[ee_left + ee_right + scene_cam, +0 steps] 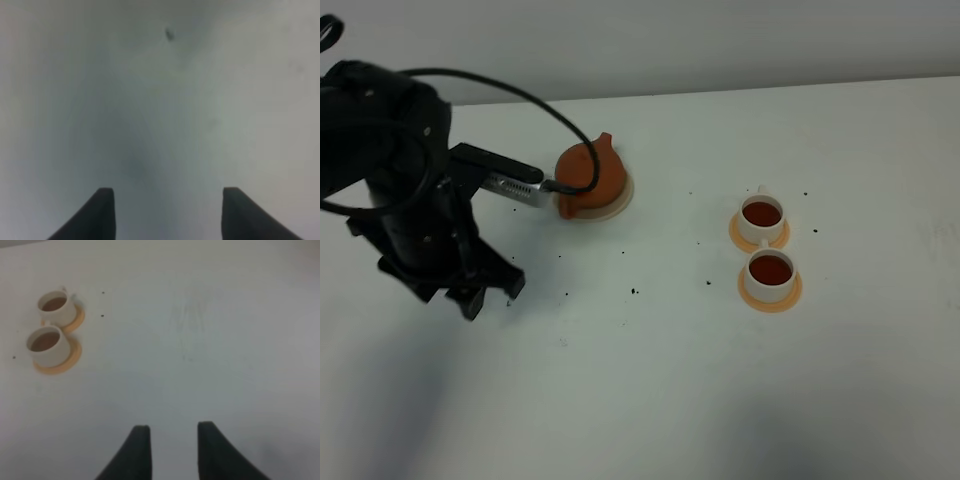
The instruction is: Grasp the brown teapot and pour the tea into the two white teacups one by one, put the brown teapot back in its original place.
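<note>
The brown teapot (590,172) sits upright on its cream saucer (622,203) at the back left of the table. My left gripper (482,293) hangs in front of and to the left of it, apart from the pot. In the left wrist view, the left gripper (167,202) stands open over bare table with nothing between its fingers. The two white teacups (762,218) (770,272) stand on orange coasters at the right, both holding reddish-brown tea. The right wrist view shows the same cups (54,307) (46,345) far from my right gripper (173,445), whose fingers stand apart and empty.
A black cable (525,95) loops from the left arm over to the teapot's side. Small dark specks (636,291) dot the white table (650,380). The right arm does not show in the exterior high view.
</note>
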